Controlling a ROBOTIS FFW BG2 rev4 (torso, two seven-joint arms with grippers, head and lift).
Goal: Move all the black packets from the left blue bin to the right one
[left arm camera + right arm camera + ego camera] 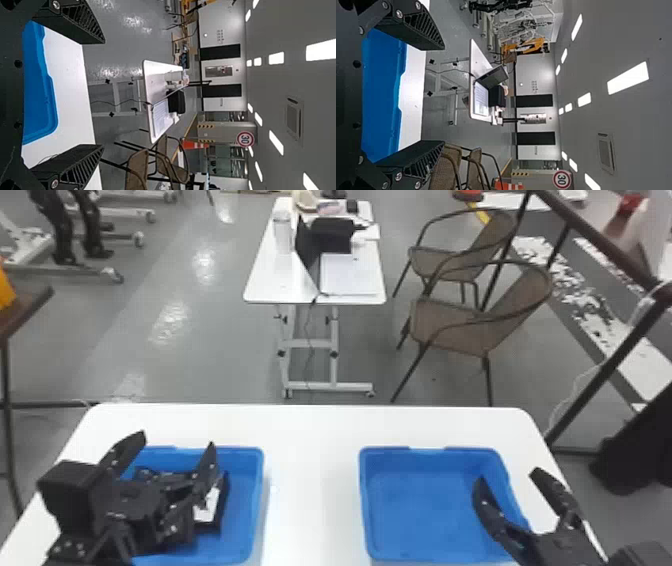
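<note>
Hovering over the left blue bin (242, 510), the left gripper (174, 441) has its fingers apart, partly hiding a black packet (206, 507) inside. The right gripper (508, 476), also spread, is above the right side of the right blue bin (415, 505). Both bins sit on a white table (310, 470); beyond stands a smaller table (272, 285).

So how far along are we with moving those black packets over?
No move looks finished: the right blue bin shows plain blue floor where visible. Nothing is in hand, with both the left gripper and right gripper open. Left to move is at least one black packet in the left blue bin; the arm may hide more.
</note>
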